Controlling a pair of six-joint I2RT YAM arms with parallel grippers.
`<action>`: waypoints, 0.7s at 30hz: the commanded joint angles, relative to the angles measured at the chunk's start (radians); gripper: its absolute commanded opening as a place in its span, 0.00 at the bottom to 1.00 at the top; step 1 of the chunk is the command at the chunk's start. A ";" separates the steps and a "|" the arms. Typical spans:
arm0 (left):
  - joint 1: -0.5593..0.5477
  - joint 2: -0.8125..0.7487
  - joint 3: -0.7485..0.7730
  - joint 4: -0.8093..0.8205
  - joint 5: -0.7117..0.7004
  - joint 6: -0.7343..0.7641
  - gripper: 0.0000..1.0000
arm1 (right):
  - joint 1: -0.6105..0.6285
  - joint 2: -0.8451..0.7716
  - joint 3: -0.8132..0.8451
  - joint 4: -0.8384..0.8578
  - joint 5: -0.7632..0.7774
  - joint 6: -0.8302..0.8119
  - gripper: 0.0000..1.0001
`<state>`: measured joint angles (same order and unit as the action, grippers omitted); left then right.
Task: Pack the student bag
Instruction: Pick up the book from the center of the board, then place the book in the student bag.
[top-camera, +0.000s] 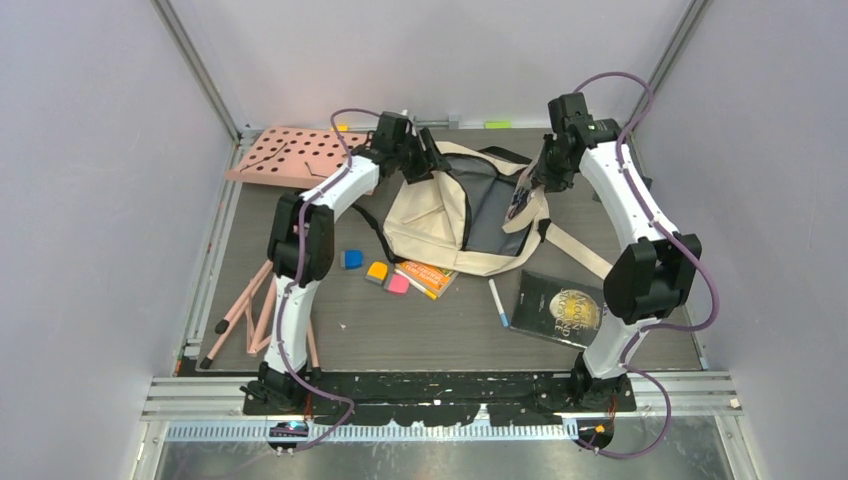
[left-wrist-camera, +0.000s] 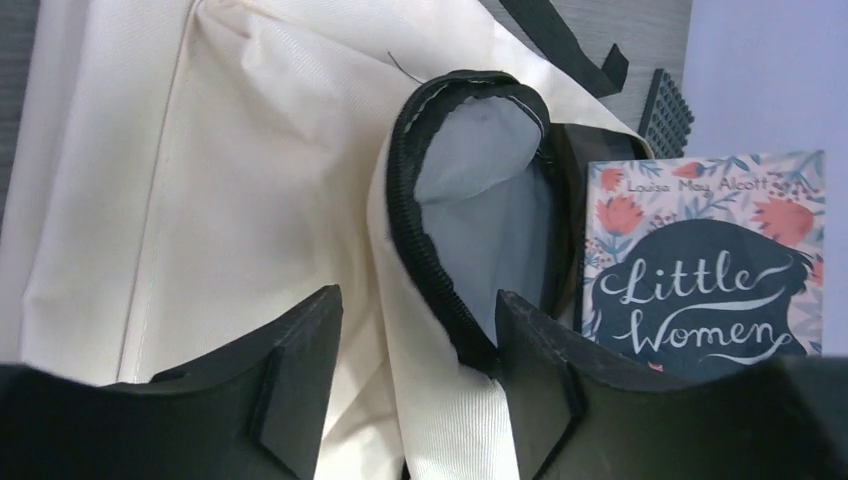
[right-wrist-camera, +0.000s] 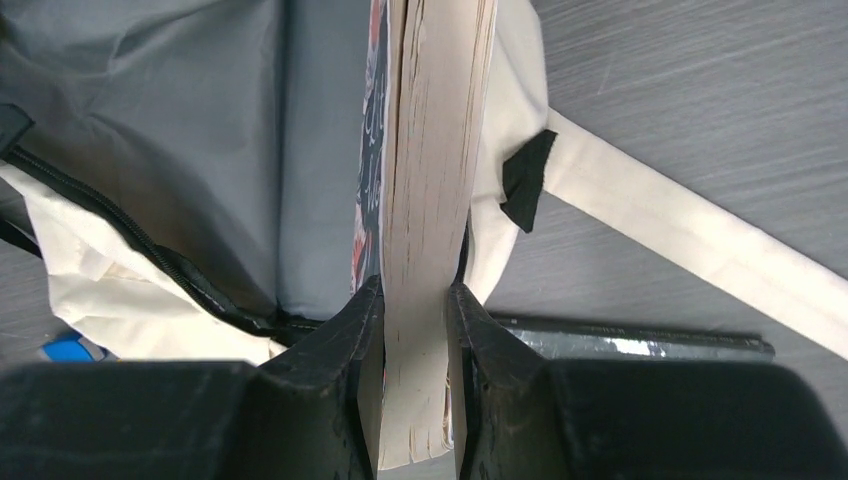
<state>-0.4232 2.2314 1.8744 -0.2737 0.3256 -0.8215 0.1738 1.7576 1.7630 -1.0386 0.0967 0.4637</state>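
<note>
The student bag (top-camera: 430, 215), cream with black straps and grey lining, lies open at the table's middle back. My left gripper (top-camera: 425, 160) is at its upper left rim. In the left wrist view the cream fabric and black zipper rim (left-wrist-camera: 440, 250) stand upright between the gripper's open jaws. My right gripper (top-camera: 528, 180) is shut on the "Little Women" book (top-camera: 520, 200) at the bag's right edge. In the right wrist view the gripper (right-wrist-camera: 413, 290) clamps the page block (right-wrist-camera: 435, 150), edge down over the grey lining (right-wrist-camera: 200, 120). The cover shows in the left wrist view (left-wrist-camera: 700, 290).
In front of the bag lie a dark book (top-camera: 560, 305), a pen (top-camera: 498, 302), an orange book (top-camera: 430, 275) and blue (top-camera: 351, 259), orange (top-camera: 376, 272) and pink (top-camera: 398, 284) erasers. A pink perforated board (top-camera: 290, 155) lies back left. Pink rods (top-camera: 240, 310) lie front left.
</note>
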 joint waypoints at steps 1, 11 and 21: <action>-0.025 0.041 0.106 -0.066 0.039 0.064 0.55 | 0.006 -0.036 -0.067 0.194 -0.073 -0.055 0.01; -0.028 -0.028 0.133 -0.110 0.030 0.153 0.00 | -0.001 -0.065 -0.290 0.420 -0.153 -0.044 0.01; -0.031 -0.212 0.104 0.026 0.056 0.060 0.00 | -0.022 -0.036 -0.302 0.495 -0.239 0.079 0.01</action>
<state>-0.4507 2.1761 1.9560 -0.3492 0.3542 -0.7322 0.1532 1.7401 1.4414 -0.6518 -0.0574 0.4561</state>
